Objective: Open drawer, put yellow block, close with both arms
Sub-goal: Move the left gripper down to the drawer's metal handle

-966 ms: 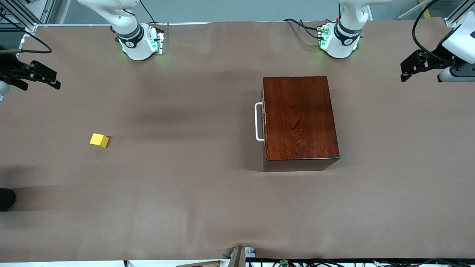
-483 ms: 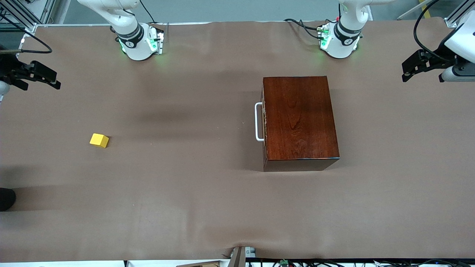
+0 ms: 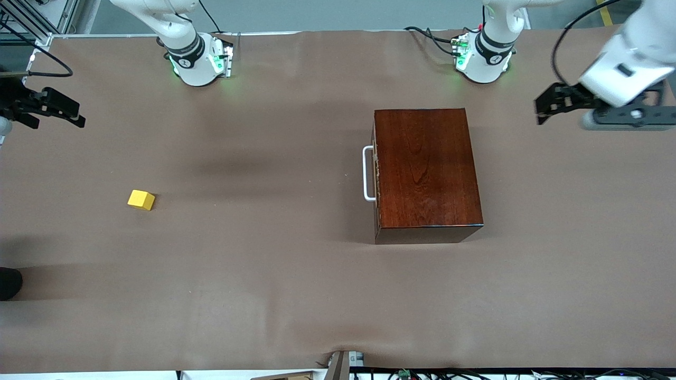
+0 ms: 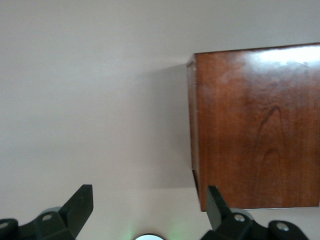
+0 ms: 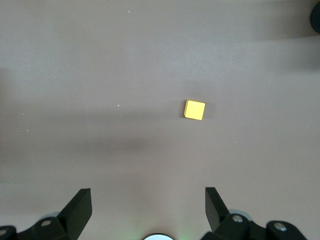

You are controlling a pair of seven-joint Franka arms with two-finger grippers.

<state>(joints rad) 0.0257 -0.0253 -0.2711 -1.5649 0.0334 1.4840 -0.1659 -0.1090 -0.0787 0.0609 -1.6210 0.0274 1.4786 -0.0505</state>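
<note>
Only the front view shows the drawer's [image 3: 376, 174] white handle [image 3: 367, 173], facing the right arm's end of the table; the wooden box [image 3: 426, 171] runs lengthwise toward the camera, drawer pushed in. The right wrist view looks down on the yellow block [image 5: 194, 109], lying well apart near that end. Left gripper [image 4: 147, 202] and right gripper [image 5: 147, 202] hover spread and empty over the table's [image 3: 264, 264] ends

robot lab setup: two white arms [image 3: 185, 47] bolted to a desk [image 3: 264, 264] under brown sheeting, green-lit bases, loose cables [image 3: 433, 37], aluminium framing [image 3: 31, 21] at the edges
</note>
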